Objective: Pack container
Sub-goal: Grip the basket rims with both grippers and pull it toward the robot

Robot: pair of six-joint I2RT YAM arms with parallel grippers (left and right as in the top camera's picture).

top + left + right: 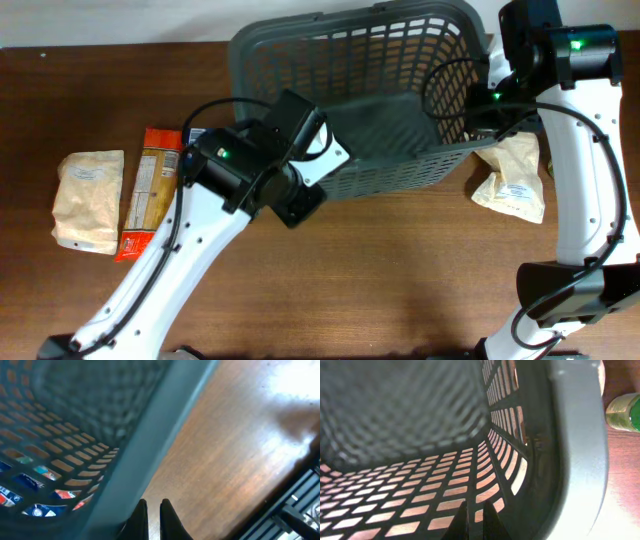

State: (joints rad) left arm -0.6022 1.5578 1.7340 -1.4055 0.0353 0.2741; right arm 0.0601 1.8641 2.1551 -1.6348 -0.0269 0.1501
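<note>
our left gripper [154,516] fills the bottom of the left wrist view, its two fingers drawn close with only a thin slit between them and nothing visibly pinched there. it sits just beside the thick rim of the container [400,150], above bare brown table [400,280]. our right gripper [476,519] is equally narrow, its fingertips inside the container close to the slotted wall, and we cannot tell whether they touch it. the container stands at the far edge of the table, right of the middle. we cannot tell whether it is flat or tipped, or by how much. through its lattice on the left wrist view we see blue and red packaging [35,502], too blurred to name. near the left edge of the table lie a tan pouch [90,198] and, just beside it, an orange packet [150,192]. a second tan pouch [512,180] lies by the container's right end. a green-lidded jar [624,411] stands just outside the rim.
</note>
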